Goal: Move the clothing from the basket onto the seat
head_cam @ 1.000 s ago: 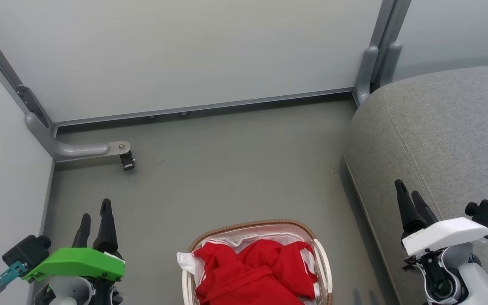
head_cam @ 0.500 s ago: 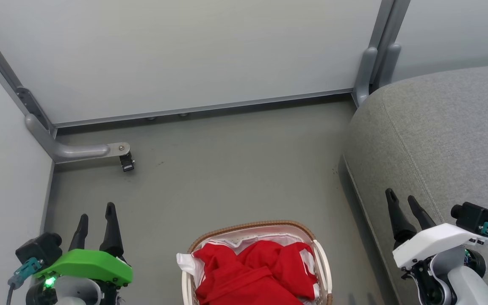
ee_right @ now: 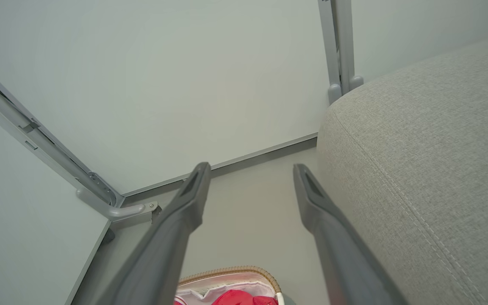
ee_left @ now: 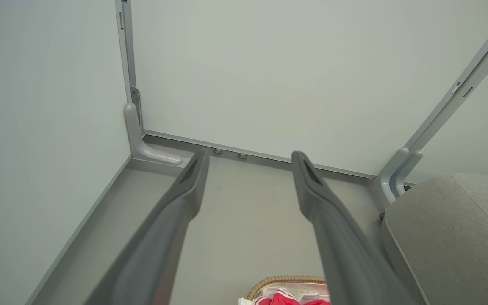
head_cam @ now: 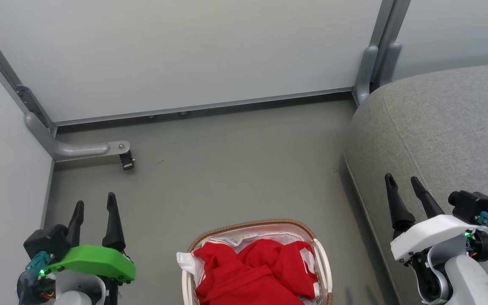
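Clothing [head_cam: 252,271], bright red with white trim showing at its right edge, lay heaped inside the basket [head_cam: 253,223] at the bottom centre of the head view; none of it was on the seat [head_cam: 451,127]. The basket stood on the grey floor [head_cam: 227,169], its brown woven rim visible along the far side and a white liner [head_cam: 186,260] spilling over its left side. The seat, grey woven upholstery with a stitched seam, occupied the robot's right, near the basket with a strip of floor between them. The left jaws were released: 2 dark fingers [head_cam: 112,224] stood apart and empty over bare floor, left of the basket and clear of it. The right jaws were likewise released, 2 fingers [head_cam: 397,203] spread with nothing between them, positioned over the seat's front edge; contact with the fabric could not be determined. Both wrist views confirmed the open gaps and showed the basket rim and a scrap of red at their bottom edges. A pale partition [head_cam: 184,55] closed the far side, with a grey metal foot [head_cam: 83,149] resting on the floor at its left corner.
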Tool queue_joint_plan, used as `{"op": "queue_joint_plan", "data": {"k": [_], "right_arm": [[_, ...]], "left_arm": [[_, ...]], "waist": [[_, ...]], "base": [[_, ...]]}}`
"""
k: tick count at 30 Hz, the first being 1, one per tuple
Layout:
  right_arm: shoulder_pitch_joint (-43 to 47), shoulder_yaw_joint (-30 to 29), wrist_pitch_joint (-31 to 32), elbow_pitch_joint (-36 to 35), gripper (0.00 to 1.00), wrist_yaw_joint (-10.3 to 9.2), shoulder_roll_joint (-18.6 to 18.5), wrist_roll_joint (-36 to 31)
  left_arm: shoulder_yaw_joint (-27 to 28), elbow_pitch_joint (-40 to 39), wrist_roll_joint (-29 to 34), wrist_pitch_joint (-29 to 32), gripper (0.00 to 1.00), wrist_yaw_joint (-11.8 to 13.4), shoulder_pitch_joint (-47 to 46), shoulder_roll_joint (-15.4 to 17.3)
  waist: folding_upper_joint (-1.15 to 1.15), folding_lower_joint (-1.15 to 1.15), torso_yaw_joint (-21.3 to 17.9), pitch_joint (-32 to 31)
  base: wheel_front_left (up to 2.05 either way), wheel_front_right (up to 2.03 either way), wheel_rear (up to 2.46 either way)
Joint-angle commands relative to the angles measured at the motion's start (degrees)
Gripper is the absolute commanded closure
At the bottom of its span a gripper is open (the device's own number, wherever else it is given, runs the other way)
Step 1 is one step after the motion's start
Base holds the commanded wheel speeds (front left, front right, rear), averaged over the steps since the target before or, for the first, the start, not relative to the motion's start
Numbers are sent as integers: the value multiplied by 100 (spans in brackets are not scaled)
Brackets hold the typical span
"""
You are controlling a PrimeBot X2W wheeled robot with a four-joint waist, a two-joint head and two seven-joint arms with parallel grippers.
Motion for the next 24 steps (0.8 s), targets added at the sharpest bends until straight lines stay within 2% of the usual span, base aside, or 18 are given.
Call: {"op": "queue_joint_plan", "data": {"k": [1,6,15,24], "right_arm": [[-83,-12,-61,-48,0,1,-12,-163],[-19,73,-135,193,0,1,-7,-477],[-55,65,-250,344,0,1,-45,-937],[-251,190,-363,383,0,1,-61,-1308]], "left_arm": [[-22,-64,154,-58,0,35,-13,82],[-31,40,371,-130,0,-52,59,41],[37,28,860,-246,0,-58,89,4],[-70,337,1317,-356,0,-302,0,-163]], "waist": [[18,0,1,3],[19,0,-1,10],[21,0,5,8],[23,0,-76,348]], "base": [[0,0,0],[0,0,0],[0,0,0],[0,0,0]]}}
